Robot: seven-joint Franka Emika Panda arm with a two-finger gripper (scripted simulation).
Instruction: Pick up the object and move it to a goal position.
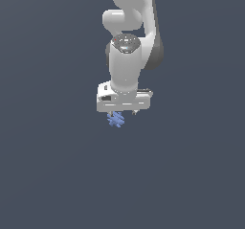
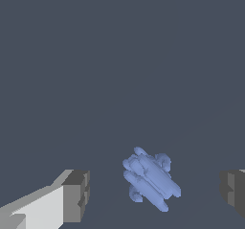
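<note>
Presently listed: one object [image 2: 150, 182], a tiny light-blue cluster of short prongs, lying just under the white gripper [image 1: 123, 112] and between its fingertips [image 2: 76, 194]. Jaws: apart, a gap on either side of the item, nothing clamped.

Handling, by judgement: very light, rigid, with spiky and uneven faces that could twist or skid under flat pads. Best hold: across the dense middle of the cluster, not on a lone prong tip.

Containers: none visible in either view; contents not applicable. Goal position: not marked.
</note>
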